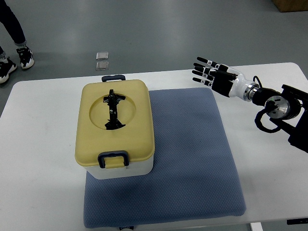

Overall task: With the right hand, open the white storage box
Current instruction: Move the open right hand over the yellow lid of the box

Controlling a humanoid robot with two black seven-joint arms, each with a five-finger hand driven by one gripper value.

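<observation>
A white storage box [122, 170] with a pale yellow lid [115, 122] stands on the left part of a blue mat [192, 159]. The lid is down, with a black folding handle [113, 110] lying in its round recess. Dark blue latches sit at the near edge [113, 159] and the far edge [113, 77]. My right hand [207, 72] hovers over the table's far right, well to the right of the box, fingers spread toward the left and holding nothing. The left arm does not show.
The white table [38, 144] carries the mat and box. A person's legs and shoes [17, 50] stand on the floor at the far left. Two small square plates [102, 60] lie on the floor beyond the table.
</observation>
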